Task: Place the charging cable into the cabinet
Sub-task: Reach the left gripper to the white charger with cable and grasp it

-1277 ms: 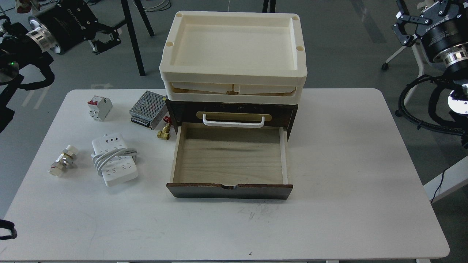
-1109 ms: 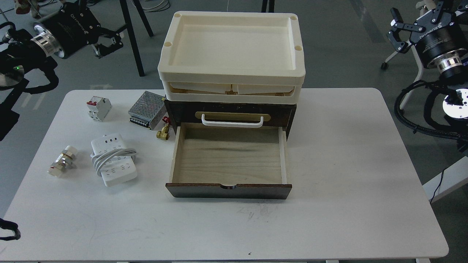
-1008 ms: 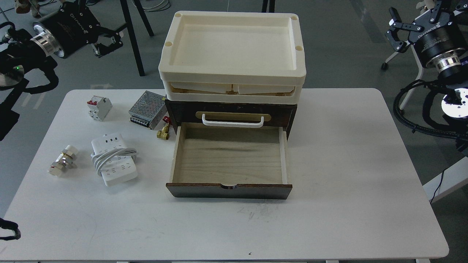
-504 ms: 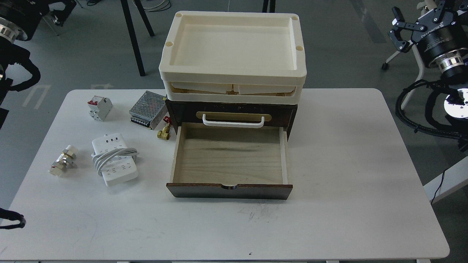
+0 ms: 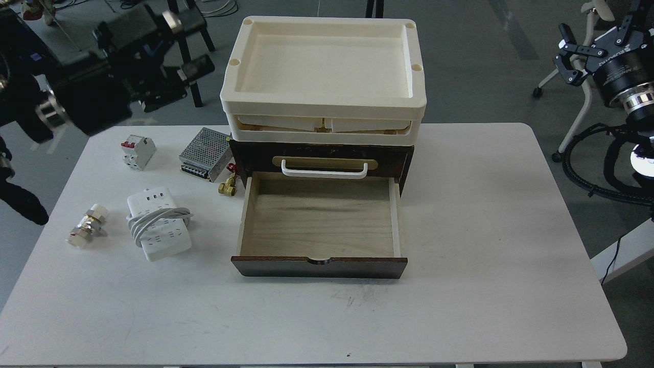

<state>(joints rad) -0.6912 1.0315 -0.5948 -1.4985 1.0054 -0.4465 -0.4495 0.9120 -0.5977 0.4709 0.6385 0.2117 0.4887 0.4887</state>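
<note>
nearest thing is the bare front of the tabletop [image 5: 357,317], nothing on it. next back is the open drawer [image 5: 319,220] of the cabinet [image 5: 327,153], pulled out toward me, and i can't see anything inside it. the charging cable [image 5: 159,223] lies flat on the tabletop just left of the drawer, not touching it, cord wrapped round its middle. its long axis runs front-to-back with a slight tilt, usb end pointing away from me.

the bit that matters: the left tool [image 5: 186,56] hangs up in the air past the far left of the tabletop, so the cable sits below it and back toward me, a touch to its left. it's motion-blurred and dark, so i can't tell if the fingers are spread or pressed together. the right tool [image 5: 575,53] is way off past the far right corner, fingers spread and holding nothing, with the whole cabinet between it and the cable.

so left arm is clearly the closer one. i'd guess it needs to drop down and pinch across the short width.
</note>
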